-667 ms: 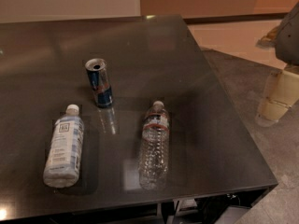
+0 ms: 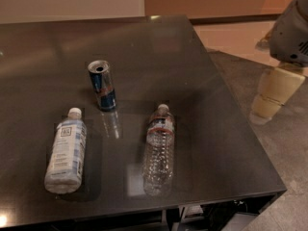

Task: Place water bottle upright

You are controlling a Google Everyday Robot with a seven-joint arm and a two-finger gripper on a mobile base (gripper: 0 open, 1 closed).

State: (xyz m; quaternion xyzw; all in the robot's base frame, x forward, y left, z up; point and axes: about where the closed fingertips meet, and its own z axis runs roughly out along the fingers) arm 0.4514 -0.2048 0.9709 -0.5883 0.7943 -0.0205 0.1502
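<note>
The water bottle (image 2: 159, 148) is clear and ribbed, with a white cap and a narrow red-and-blue band. It lies on its side on the dark table (image 2: 192, 71), near the front edge, with its cap pointing away from the camera. My gripper (image 2: 270, 94) hangs at the far right of the camera view, beyond the table's right edge and well apart from the bottle. It holds nothing that I can see.
A blue-and-silver drink can (image 2: 102, 85) stands upright to the left of and behind the water bottle. A whitish opaque bottle (image 2: 66, 150) with a pale label lies on its side at the front left. Grey floor (image 2: 284, 148) lies to the right of the table.
My gripper has moved slightly left and up, towards the table's right edge. The bottles and the can have not moved.
</note>
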